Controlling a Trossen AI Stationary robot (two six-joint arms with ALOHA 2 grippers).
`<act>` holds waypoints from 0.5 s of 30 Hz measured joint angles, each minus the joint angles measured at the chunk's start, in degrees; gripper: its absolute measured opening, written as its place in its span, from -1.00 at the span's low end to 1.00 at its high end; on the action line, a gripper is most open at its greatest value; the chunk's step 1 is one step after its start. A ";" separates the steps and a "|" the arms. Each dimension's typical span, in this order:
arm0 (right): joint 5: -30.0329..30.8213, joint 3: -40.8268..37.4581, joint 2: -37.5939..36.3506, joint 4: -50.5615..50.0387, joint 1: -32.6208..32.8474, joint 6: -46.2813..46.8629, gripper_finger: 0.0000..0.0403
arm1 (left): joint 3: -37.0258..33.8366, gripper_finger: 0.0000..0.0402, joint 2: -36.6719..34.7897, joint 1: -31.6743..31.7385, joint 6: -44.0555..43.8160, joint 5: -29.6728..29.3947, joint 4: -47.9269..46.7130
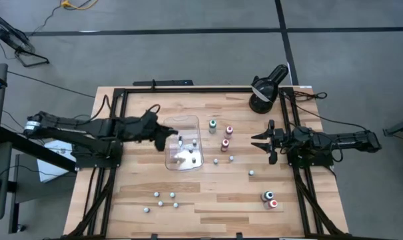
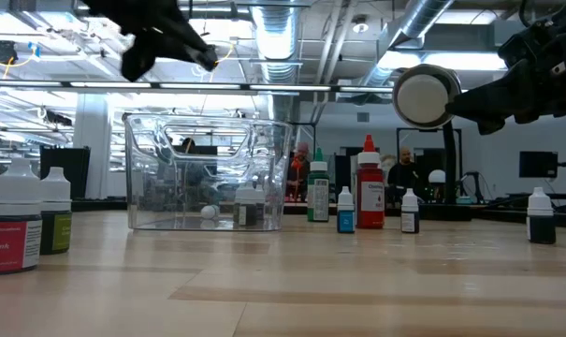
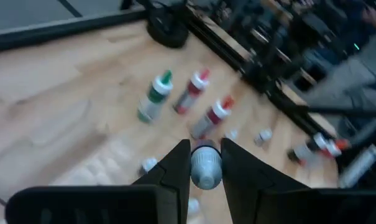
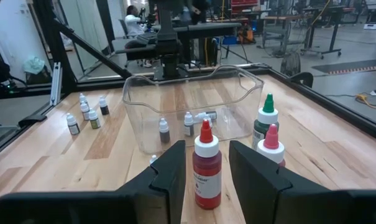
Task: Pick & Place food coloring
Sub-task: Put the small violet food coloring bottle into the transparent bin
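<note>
Left gripper [image 3: 205, 163] pinched shut on small food coloring bottle [image 3: 205, 168] — I held it above clear tray [image 1: 191, 122]. Few bottles [image 4: 188, 123] already lay below it in tray; many sat outside. Right gripper [image 4: 206, 168] part-open, empty — red-capped bottle [image 4: 206, 165] just ahead.

Red-capped bottle [image 4: 207, 167], green-capped bottle [image 4: 265, 122], clear tray [image 4: 194, 106].

Fluorescent strip lights [image 2: 217, 86] are glowing beneath exposed silver ducts [image 2: 423, 19] in an open workshop, where people [image 2: 401, 170] are sitting at distant workstations. Cables [image 1: 41, 83] are trailing across the grey concrete floor [image 1: 188, 47] around the wooden table [image 1: 208, 200].
</note>
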 joint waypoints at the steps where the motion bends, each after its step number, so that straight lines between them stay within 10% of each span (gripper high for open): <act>1: 0.00 0.00 0.02 -0.04 -0.02 0.02 -0.44 | 0.00 -0.68 0.62 1.30 0.00 0.02 0.98; 15: 0.00 -0.02 0.02 -0.02 -0.02 0.00 -0.44 | 2.12 -0.68 9.24 10.31 1.45 0.00 6.45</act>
